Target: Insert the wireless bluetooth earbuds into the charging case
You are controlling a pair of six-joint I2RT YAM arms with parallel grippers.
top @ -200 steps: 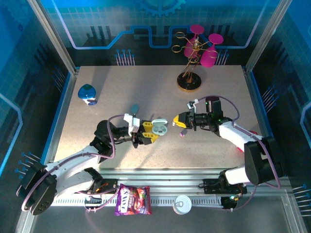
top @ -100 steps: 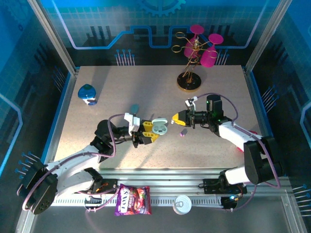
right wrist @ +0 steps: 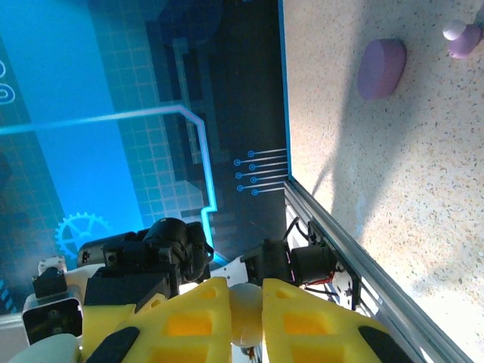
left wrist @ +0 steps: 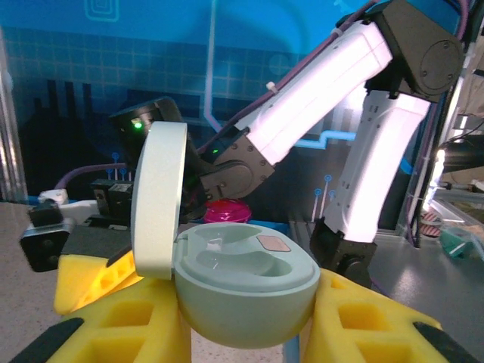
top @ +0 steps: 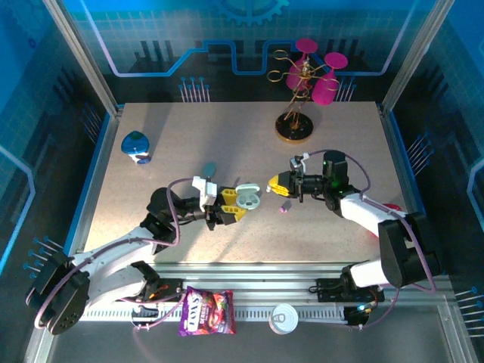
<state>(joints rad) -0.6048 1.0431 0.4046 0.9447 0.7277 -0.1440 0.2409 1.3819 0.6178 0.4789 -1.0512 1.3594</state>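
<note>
The mint charging case (top: pixel 247 198) has its lid (left wrist: pixel 157 200) swung up, and my left gripper (top: pixel 231 209) is shut on the case's body (left wrist: pixel 246 283) between yellow fingers (left wrist: pixel 113 318). Both sockets in the case look empty. A short way right of the case, my right gripper (top: pixel 276 184) is shut on a whitish earbud (right wrist: pixel 246 314), pinched between its yellow pads (right wrist: pixel 193 318). A purple earbud (top: pixel 285 206) lies on the table below the right gripper. In the right wrist view a purple oval piece (right wrist: pixel 380 68) and a small purple earbud (right wrist: pixel 461 38) rest on the table.
A blue case (top: pixel 136 146) stands at the far left. A small teal piece (top: pixel 209 168) lies behind the left gripper. A gold rack with pink glasses (top: pixel 296 128) stands at the back. A pink case (left wrist: pixel 225 211) sits by the right arm. A candy bag (top: pixel 206 311) and white lid (top: pixel 285 318) rest on the front rail.
My right gripper has barely moved, and the purple earbud is still in view below it. The left gripper still holds the case in nearly the same place.
</note>
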